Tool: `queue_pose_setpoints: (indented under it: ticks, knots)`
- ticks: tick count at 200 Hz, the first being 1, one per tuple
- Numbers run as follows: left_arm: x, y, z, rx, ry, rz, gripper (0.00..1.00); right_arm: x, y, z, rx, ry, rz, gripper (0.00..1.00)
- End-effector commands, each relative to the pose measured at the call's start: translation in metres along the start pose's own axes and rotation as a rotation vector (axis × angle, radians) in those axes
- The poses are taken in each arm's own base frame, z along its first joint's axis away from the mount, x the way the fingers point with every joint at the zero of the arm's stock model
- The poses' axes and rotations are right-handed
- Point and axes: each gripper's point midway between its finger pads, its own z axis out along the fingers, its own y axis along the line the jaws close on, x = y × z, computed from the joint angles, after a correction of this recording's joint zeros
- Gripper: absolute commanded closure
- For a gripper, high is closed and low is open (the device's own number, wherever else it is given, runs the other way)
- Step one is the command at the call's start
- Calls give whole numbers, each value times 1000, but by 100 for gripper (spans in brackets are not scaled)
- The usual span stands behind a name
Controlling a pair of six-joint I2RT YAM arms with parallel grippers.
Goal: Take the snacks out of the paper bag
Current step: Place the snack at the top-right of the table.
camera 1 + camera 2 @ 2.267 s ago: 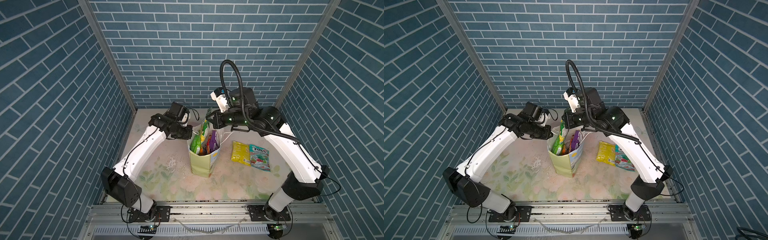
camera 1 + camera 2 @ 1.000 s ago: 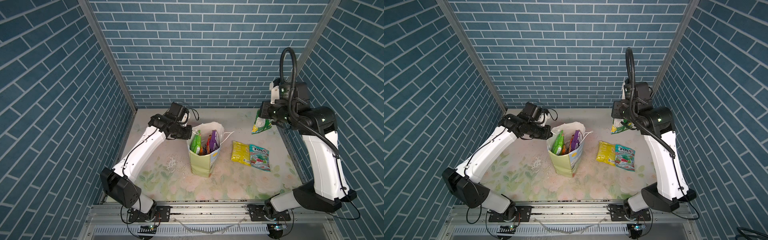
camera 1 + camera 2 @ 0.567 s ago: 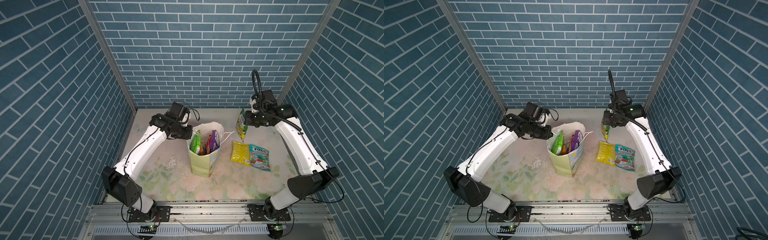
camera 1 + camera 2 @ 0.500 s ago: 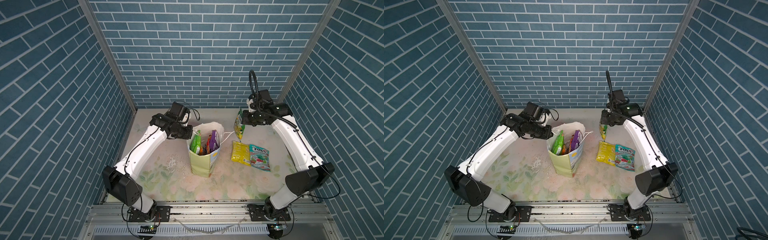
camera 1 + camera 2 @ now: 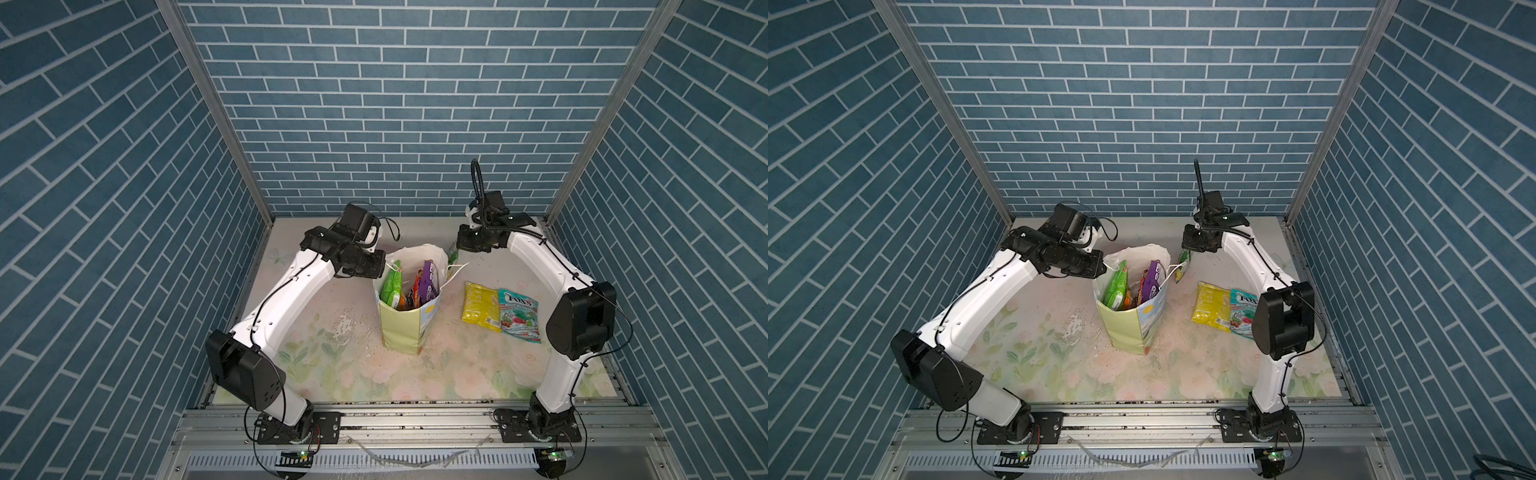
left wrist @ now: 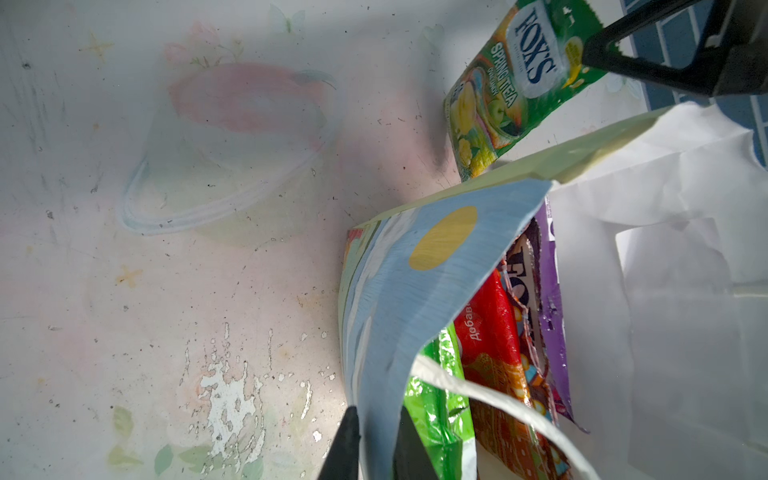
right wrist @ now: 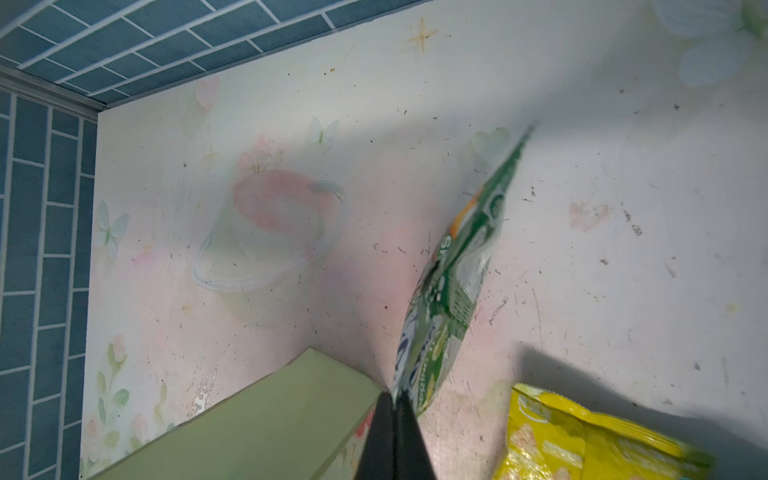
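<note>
The right claw (image 7: 392,401) is shut tight on the top of the small green packet (image 5: 1183,266). The packet hangs long-way down, just right of the paper bag (image 5: 1129,328), mid-frame in a top view. The left claw (image 6: 374,419) pinches the bag's rim. I think the packet goes down onto the counter (image 5: 1187,365) next.

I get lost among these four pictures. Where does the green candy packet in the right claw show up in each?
In a top view: the packet is a green sliver behind the far rim of the paper bag.
In a top view: the packet hangs under the right claw, beside the bag's mouth.
Left wrist: packet past the bag's corner, FOX'S readable.
Right wrist: packet edge-on, between bag and yellow packet.
Shared landmark: the paper bag.
</note>
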Motion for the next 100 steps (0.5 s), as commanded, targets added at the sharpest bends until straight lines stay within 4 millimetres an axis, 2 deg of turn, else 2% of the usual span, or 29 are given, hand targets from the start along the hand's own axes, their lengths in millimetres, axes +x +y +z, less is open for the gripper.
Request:
queue_pose_setpoints:
  ticks: [1, 33, 59, 83, 100]
  knots:
    - [-5, 2, -4, -8, -6, 4, 82, 6, -1, -3, -39, -23, 49, 100]
    - [-8, 1, -4, -4, -7, 10, 82, 44, -27, 3, 17, 48, 84, 100]
    - [-9, 1, -3, -4, -4, 11, 82, 65, -44, 7, 67, 89, 97, 100]
    - [-9, 1, 0, -8, -1, 14, 82, 72, -53, 11, 86, 99, 113, 100]
    - [-11, 1, 1, -9, 1, 13, 82, 70, -51, 11, 70, 94, 117, 100]
